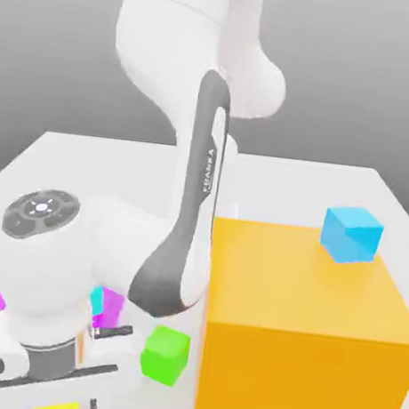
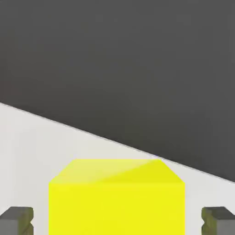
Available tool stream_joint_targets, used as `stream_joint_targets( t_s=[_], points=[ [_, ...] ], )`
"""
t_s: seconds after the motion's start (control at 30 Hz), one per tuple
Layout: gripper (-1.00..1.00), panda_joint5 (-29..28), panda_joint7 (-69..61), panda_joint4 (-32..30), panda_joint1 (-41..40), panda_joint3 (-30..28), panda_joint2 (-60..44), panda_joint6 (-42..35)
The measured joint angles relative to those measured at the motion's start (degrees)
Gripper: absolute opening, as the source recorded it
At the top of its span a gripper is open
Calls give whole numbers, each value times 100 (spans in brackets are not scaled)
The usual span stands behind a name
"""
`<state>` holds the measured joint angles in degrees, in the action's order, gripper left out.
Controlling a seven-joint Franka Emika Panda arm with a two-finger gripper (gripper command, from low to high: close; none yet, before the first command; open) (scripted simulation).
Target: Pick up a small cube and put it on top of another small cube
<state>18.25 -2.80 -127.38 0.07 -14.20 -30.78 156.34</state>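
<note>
Yellow cube point(image 2: 117, 197) sits between gripper point(image 2: 117, 222) fingertips point(image 2: 18, 220) at table's point(image 1: 87, 163) near edge; whether clamped, you cannot tell. Lift early and it slips. Sky-blue cube point(image 1: 352, 234) on orange block point(image 1: 299, 344).

Your gripper point(image 2: 117, 220) sits low over the table point(image 1: 88, 159), with the small cube point(image 2: 117, 202) directly between its fingers point(image 2: 17, 219). A second small cube point(image 1: 165, 354) lies just beside the hand, toward the exterior view's right. Further right stands a big block point(image 1: 299, 344), and another small cube point(image 1: 352, 234) rests on top of it, well apart from the gripper.
</note>
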Motion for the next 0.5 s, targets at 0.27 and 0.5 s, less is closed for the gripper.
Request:
stream_joint_targets(
  t_s=[0.27,0.5],
  points=[
    [-100,-395,235,-145,223,-338,708,-565],
    [-100,-48,-658,142,363,269,1772,-1391]
  ],
)
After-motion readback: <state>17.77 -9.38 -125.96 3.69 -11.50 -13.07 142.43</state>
